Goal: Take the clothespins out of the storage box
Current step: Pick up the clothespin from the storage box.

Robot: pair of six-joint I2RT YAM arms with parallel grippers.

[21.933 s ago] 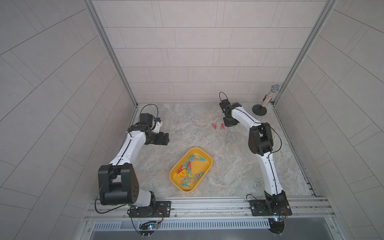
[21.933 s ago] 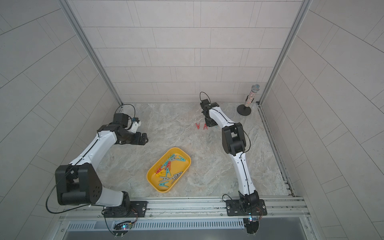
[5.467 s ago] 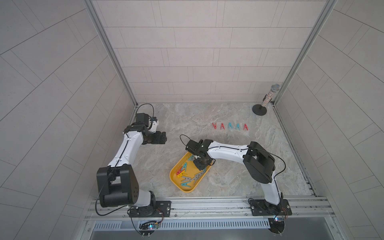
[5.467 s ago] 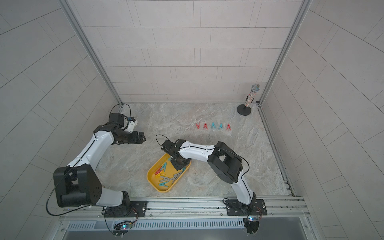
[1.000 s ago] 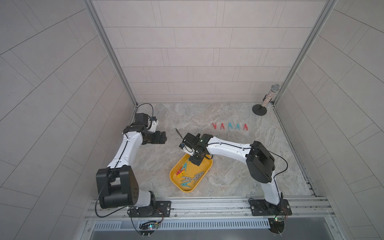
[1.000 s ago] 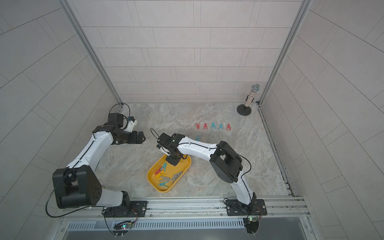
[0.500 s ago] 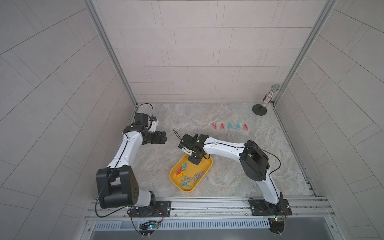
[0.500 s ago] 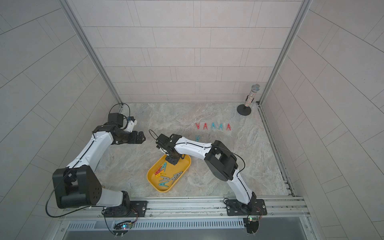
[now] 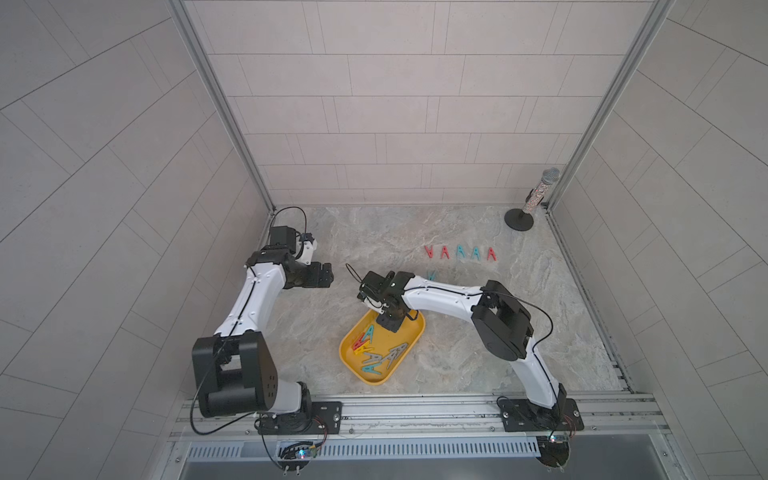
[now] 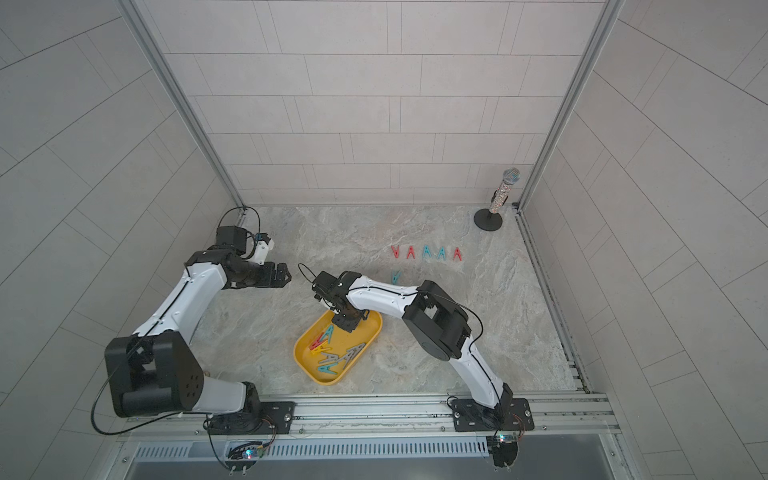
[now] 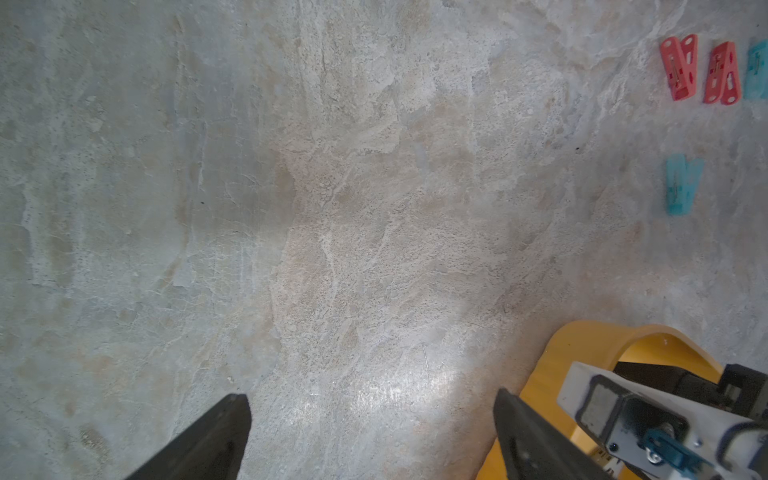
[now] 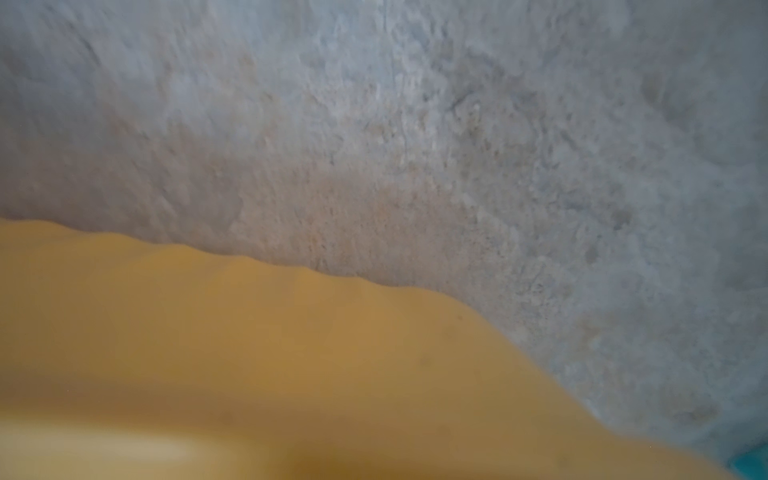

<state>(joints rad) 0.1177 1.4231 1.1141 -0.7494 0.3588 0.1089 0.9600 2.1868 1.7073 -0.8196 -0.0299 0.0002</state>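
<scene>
- Risk first: right jaws sit low inside the far end of the storage box (image 9: pixel 410 336), close to its wall. A close there could probably pinch the wall and drag or tip the light tray instead of a peg.
- Right arm (image 9: pixel 440 291) reaches across the box. Whether the right jaws are clenched, released or grasping anything, I cannot tell: the top views are too small and the right wrist view is blurred. That view shows only yellow wall, bare surface and a teal scrap (image 12: pixel 753 468) at its edge.
- Clothespins (image 9: pixel 376 354) left in the box lie crossed and touching at the near end. A grab there would likely snag a neighbour or lift two.
- Squeezing a peg at its splayed legs could spring it open, so it may slip or flick out.
- Left jaws are released wide over bare surface (image 11: pixel 332 208), with nothing between them, well apart from the box, so nothing steadies it.
- Pegs already out: a row of five (image 9: pixel 460 252) on the surface, red and teal, plus a lone teal peg (image 9: pixel 432 274) nearer the box.
- Pegs: small A-shapes of hard plastic, slotted legs on the red ones (image 11: pixel 681 68).
- Box: shallow, smooth yellow plastic with rounded corners.
- Surface: marbled grey-beige stone look, mostly matt with one shiny patch.
</scene>
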